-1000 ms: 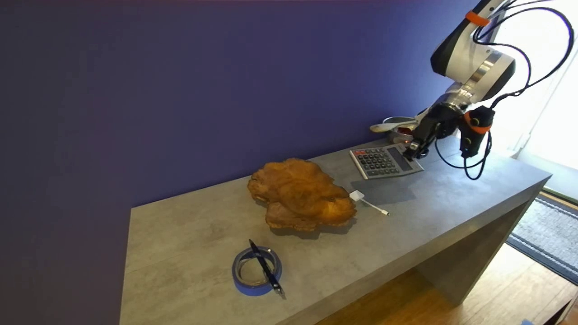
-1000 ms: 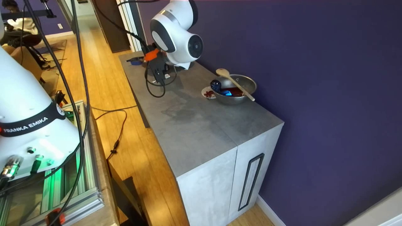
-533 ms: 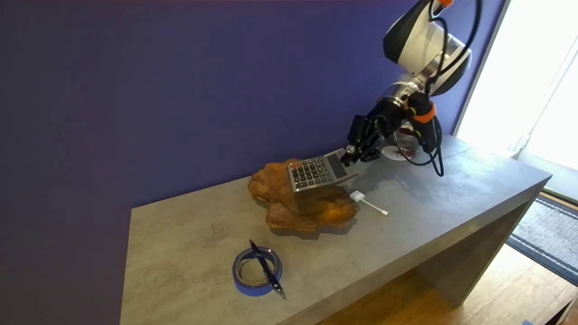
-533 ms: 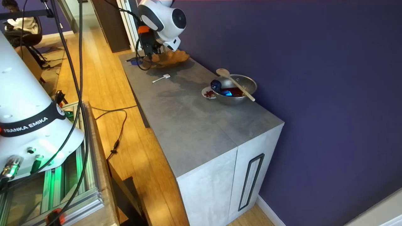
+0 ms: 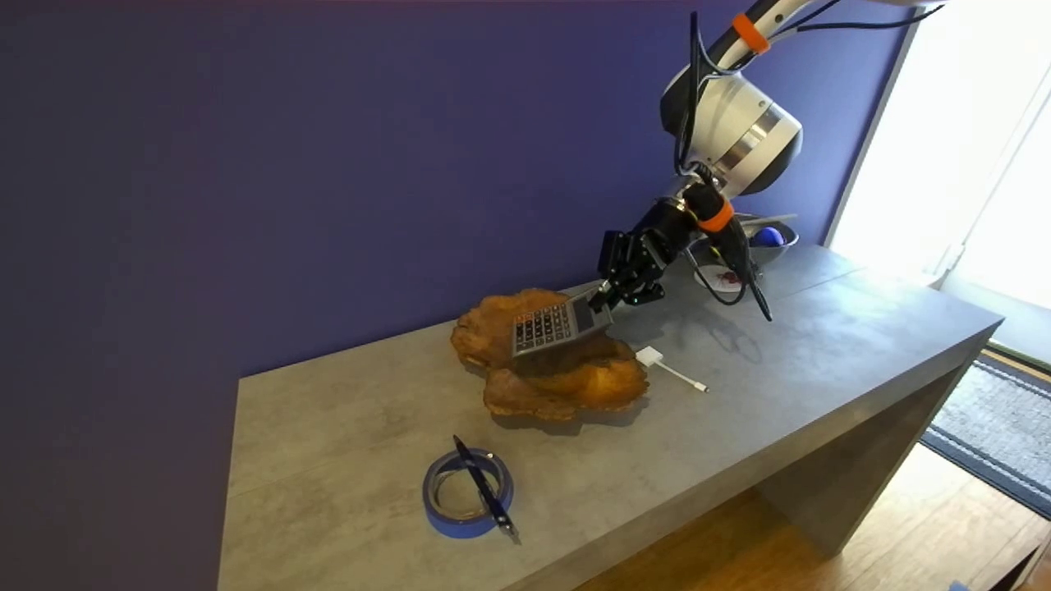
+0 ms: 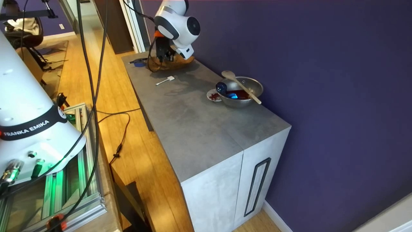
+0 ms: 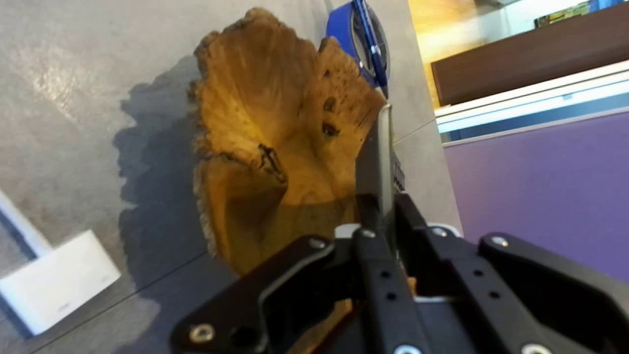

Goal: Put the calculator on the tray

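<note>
Nearest in an exterior view, a roll of blue tape (image 5: 452, 527) lies flat on the tabletop (image 5: 345, 435), and a dark pen (image 5: 483, 486) rests across it with both ends jutting past the roll. Behind that sits the tray (image 5: 566, 394), orange-brown and lumpy along its edge. A white adapter (image 5: 651, 356) with a short cable (image 5: 680, 375) lies near the tray, apart from it in the wrist view. The calculator (image 5: 545, 327) is above the tray, tilted, with its key end low and its display end raised. The hand (image 5: 602, 299) is grasping it by the display end; in the wrist view the fingers (image 7: 381, 285) stand on either face of it, and it shows nearly edge-on between them. Whether the low end meets the tray is hard to judge from these angles. From the hand the arm (image 5: 739, 135), white and black, slopes up and back, a black cable (image 5: 759, 298) looping below an orange band (image 5: 716, 217). Farther along the tabletop, in both exterior views, a white dish (image 5: 709, 281) with small red bits (image 5: 730, 279) lies just beside a metal bowl (image 6: 236, 103); a wooden spoon (image 6: 243, 87) lies across the bowl's rim, and a dark blue round thing (image 6: 221, 87) sits in it. A purple wall (image 5: 328, 164) rises behind it all.
</note>
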